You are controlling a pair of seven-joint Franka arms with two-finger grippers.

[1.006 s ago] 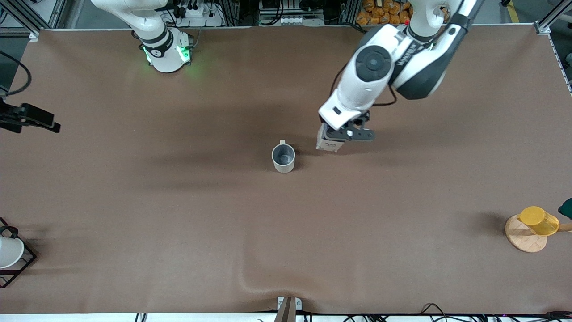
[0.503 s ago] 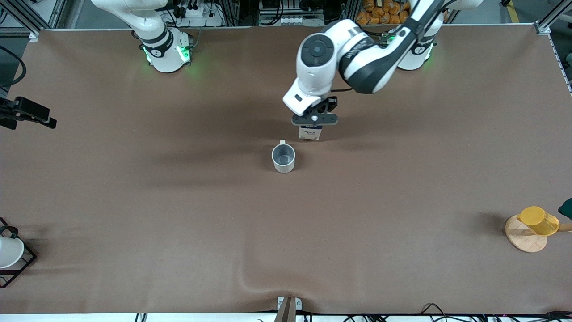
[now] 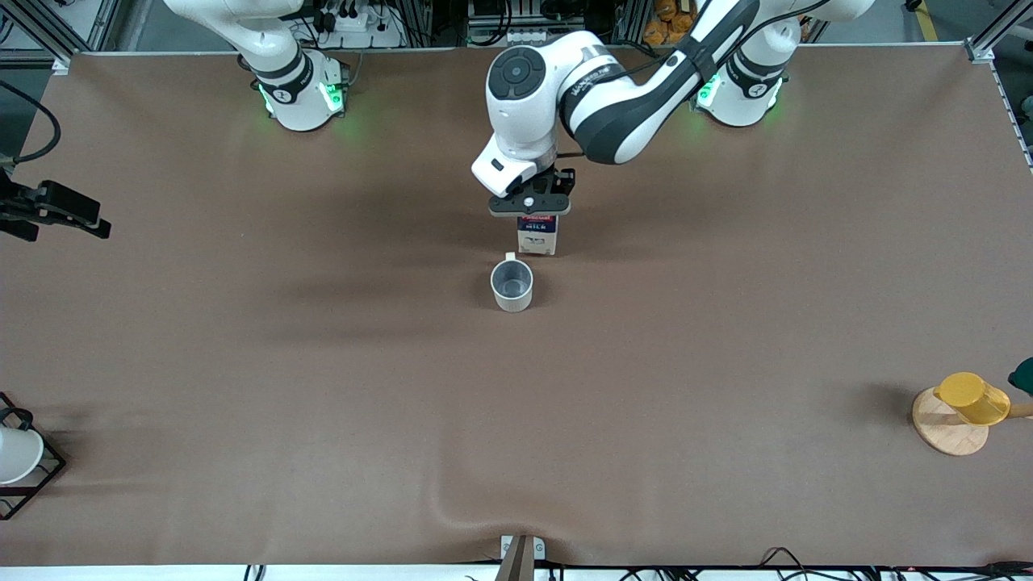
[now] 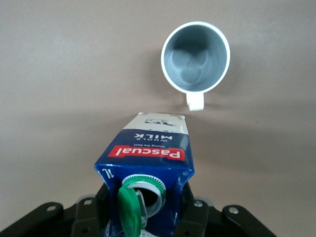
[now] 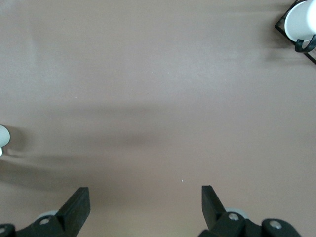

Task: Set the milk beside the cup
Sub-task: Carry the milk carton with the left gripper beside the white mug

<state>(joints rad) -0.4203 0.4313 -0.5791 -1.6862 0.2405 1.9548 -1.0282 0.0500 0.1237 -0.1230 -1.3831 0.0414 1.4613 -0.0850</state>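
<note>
The milk (image 3: pixel 538 233) is a dark blue carton with a red band and a white lower part. It stands upright in my left gripper (image 3: pixel 530 211), which is shut on its top. It is just farther from the front camera than the cup (image 3: pixel 512 284), close to the cup's handle and not touching it. I cannot tell whether its base rests on the table. In the left wrist view the milk (image 4: pixel 148 153) has its green cap flipped open, and the off-white cup (image 4: pixel 195 57) shows its grey inside. My left gripper (image 4: pixel 145 217) grips the carton's sides. My right gripper (image 5: pixel 145 190) is open and empty.
My right gripper (image 3: pixel 89 222) waits over the right arm's end of the table. A white cup on a black wire rack (image 3: pixel 16 456) stands at that end near the front camera; it also shows in the right wrist view (image 5: pixel 301 22). A yellow cup (image 3: pixel 972 398) on a round wooden stand (image 3: pixel 944 432) is at the left arm's end.
My left gripper has carried the milk toward the right arm's end of the table, from beside the cup to just by its handle. The right arm has barely moved.
</note>
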